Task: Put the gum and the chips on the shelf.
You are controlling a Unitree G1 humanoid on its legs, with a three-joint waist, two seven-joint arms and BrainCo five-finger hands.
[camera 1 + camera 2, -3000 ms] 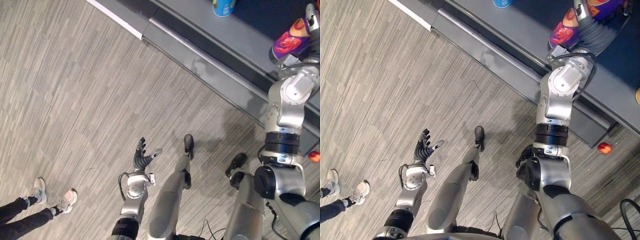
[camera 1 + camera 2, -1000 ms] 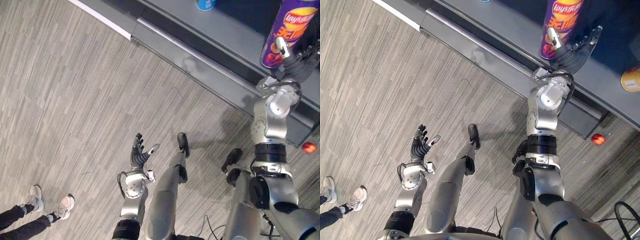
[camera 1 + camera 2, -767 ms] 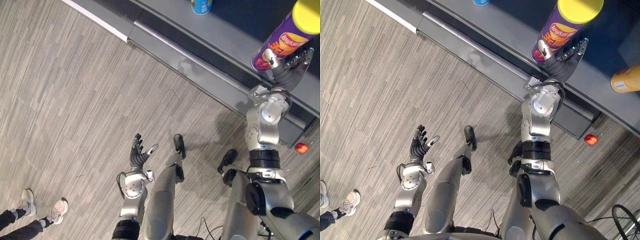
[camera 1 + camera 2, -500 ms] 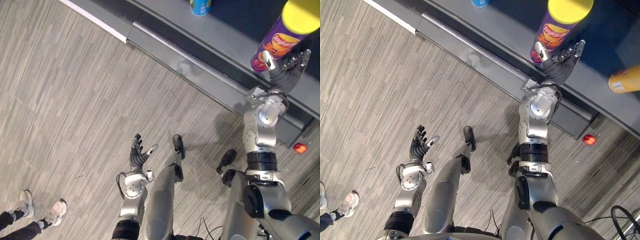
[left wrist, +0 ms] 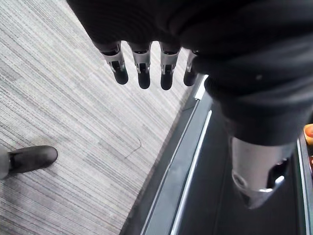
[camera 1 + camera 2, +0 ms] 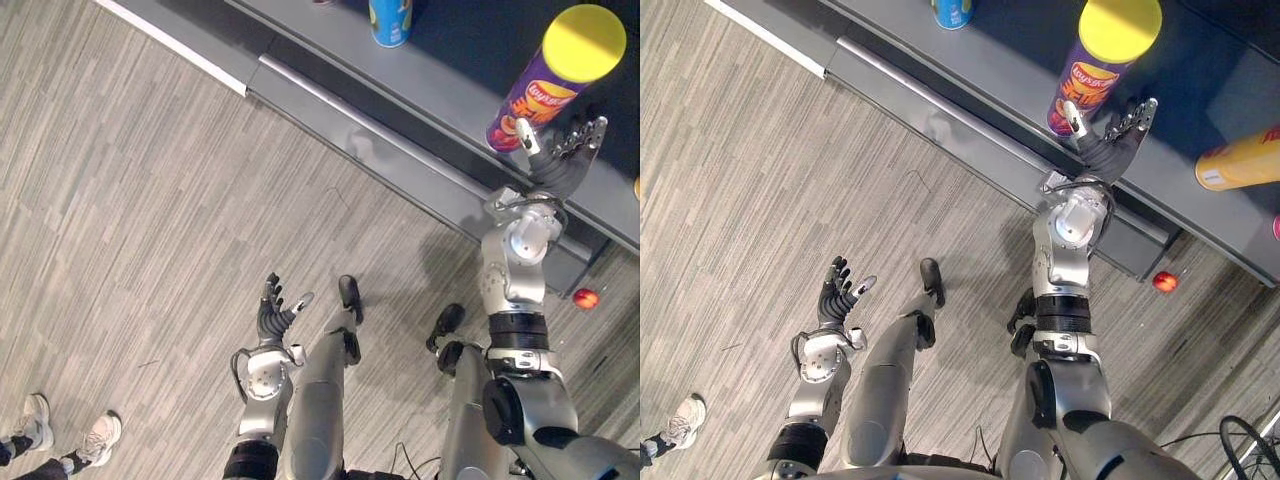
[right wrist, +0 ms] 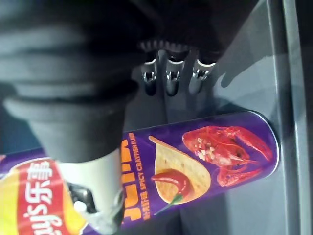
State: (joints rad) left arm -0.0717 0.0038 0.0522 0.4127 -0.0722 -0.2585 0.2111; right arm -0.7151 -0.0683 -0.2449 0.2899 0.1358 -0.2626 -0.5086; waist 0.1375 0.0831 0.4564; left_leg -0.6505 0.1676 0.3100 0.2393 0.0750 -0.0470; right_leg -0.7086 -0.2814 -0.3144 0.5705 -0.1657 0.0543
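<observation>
chips (image 6: 545,85) on shelf (image 6: 445,85); floor (image 6: 150,200) seemingly wood

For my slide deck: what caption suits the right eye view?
Purple cylindrical chips can with yellow lid stands upright on the dark grey shelf, right robot hand open beside it.

Chips can (image 6: 545,82): purple tube, yellow lid, lobster and chip print. Standing upright on the grey shelf (image 6: 440,78), near its front edge. Gum tub (image 6: 390,20): small, blue, upright on the same shelf, well apart from the can.
</observation>
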